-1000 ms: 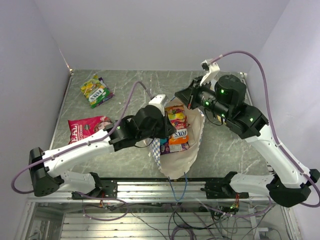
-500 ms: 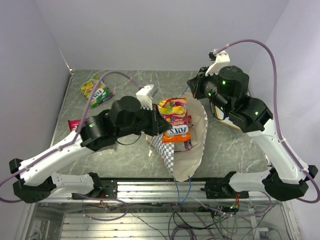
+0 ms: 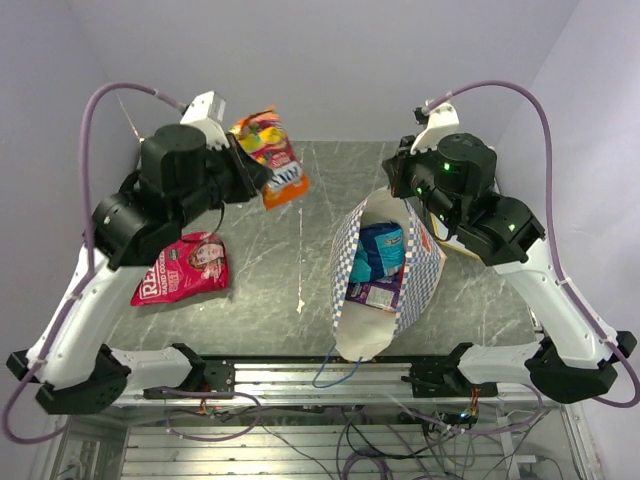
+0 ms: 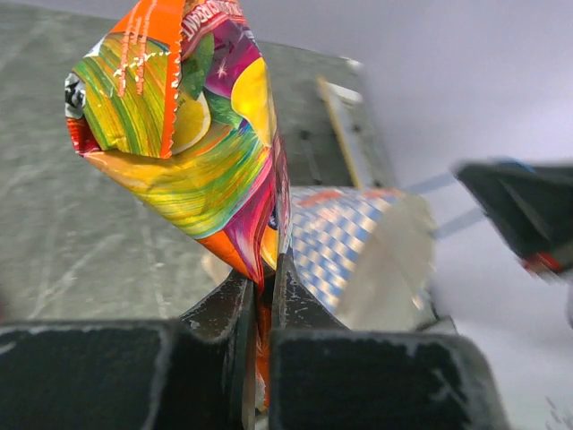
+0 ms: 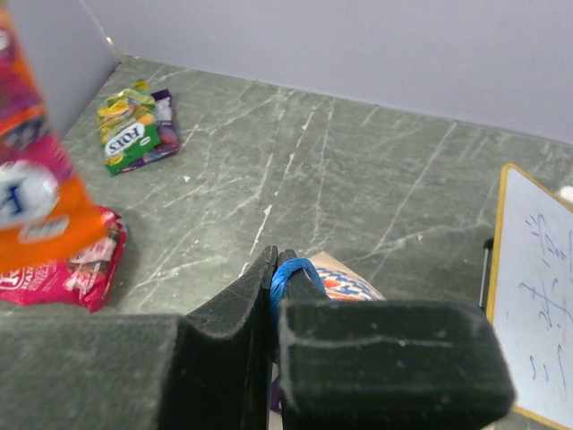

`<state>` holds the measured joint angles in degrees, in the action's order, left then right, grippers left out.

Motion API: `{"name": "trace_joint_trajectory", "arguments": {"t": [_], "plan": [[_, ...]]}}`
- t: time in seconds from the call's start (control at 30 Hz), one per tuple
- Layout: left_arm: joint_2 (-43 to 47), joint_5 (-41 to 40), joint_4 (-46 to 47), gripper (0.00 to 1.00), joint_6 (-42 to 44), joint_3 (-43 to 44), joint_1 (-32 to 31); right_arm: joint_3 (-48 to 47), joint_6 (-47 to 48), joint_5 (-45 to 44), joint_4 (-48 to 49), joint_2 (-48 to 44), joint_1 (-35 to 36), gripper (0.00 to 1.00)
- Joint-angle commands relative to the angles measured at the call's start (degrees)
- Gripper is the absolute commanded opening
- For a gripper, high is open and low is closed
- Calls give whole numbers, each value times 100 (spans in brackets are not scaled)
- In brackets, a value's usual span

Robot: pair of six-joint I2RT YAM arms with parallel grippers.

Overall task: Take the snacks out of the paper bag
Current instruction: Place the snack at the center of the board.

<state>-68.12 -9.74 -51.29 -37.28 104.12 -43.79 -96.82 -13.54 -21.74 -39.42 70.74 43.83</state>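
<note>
We judge 1 packet to be mid-removal: our left gripper (image 4: 266, 287), fingers clamped on an edge of the orange packet (image 3: 272, 155), holds it high over the far left of the table (image 3: 300, 230). Our right gripper (image 5: 276, 269), fingers pressed together on the blue handle (image 5: 288, 273), holds the paper bag (image 3: 343, 265) upright, with a blue packet (image 3: 380, 250) and a purple packet (image 3: 372, 293) inside. The next move calls for lowering and releasing among the packets already out on the left, short of the left wall (image 3: 60, 150)

Glossy snack packet (image 4: 188, 143), matt paper bag (image 3: 345, 252), smooth marbled tabletop (image 3: 290, 265)
</note>
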Motion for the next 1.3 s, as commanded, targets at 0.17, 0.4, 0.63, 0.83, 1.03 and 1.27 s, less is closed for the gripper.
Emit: {"name": "trace_joint_trajectory", "arguments": {"t": [0.17, 0.4, 0.63, 0.83, 1.03, 1.27], "plan": [[-714, 1317, 194, 7, 175, -336, 2108, -21, 912, 801, 1900, 223, 17, 0], [-629, 2249, 1117, 7, -270, -1619, 3603, 504, 1181, 1402, 2222, -19, 15, 0], [-1303, 2429, 1610, 7, 10, -1839, 4565, 498, 1101, 1510, 2054, -88, 17, 0], [-2202, 3397, 3290, 7, -120, -2185, 5233, 506, 1135, 1436, 1785, -112, 7, 0], [-3350, 3730, 3535, 7, 303, -1507, 5555, 475, 1312, 1179, 1629, -123, -38, 0], [-4134, 4200, 3705, 7, 419, -1290, 6040, 277, 1493, 1050, 1473, 5, -287, 0]]}}
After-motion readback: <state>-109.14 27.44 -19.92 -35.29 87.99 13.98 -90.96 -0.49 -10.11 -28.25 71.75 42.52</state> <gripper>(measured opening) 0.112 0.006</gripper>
